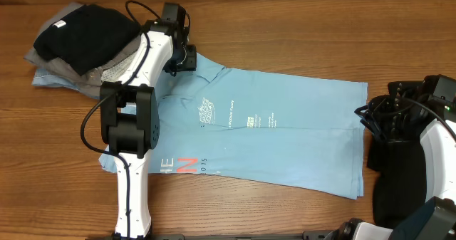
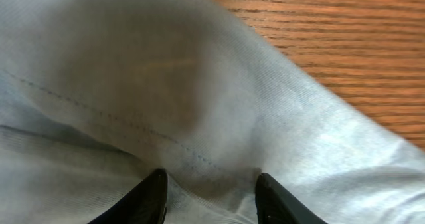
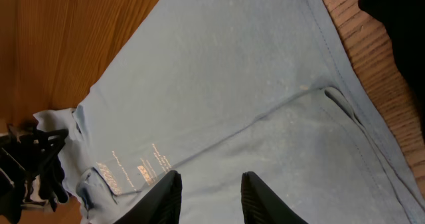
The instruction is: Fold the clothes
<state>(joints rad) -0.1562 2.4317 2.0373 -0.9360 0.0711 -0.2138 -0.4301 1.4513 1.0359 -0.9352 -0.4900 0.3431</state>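
left gripper [image 2: 212, 199]: only the two black fingertips [image 2: 151, 199] show, the rest is cut off by the frame bottom. Tips are moderately apart and down on light-blue cloth. Cloth shows across the gap, nothing visibly clamped. Can't tell if a fold is caught lower down, out of frame. A stitched seam [image 2: 99, 112] runs diagonally just ahead of the tips. Overhead puts this gripper at the top-left corner of the T-shirt [image 1: 285, 133], mostly hidden under its own wrist.

right gripper [image 3: 211, 199]: tips cropped too. Gap is narrow to medium, empty, hanging above the shirt and not touching it. In the overhead view it's lost among black cables [image 1: 381, 115] at the right edge, and the jaws can't be picked out there.

T-shirt lies flat across the middle of the wooden table [image 1: 285, 26], long side running left-right, white logos [image 1: 206, 114] facing up. The orange-red lettering [image 1: 187, 165] at lower left is just right of the left arm [image 1: 132, 162]. The shirt's right end sits just beside the right arm [image 1: 427, 147].

pile of other clothes [image 1: 50, 76] at top left: black garment [image 1: 85, 26] on top, grey and pale-blue layers under it. The left arm overlaps the pile's right edge.
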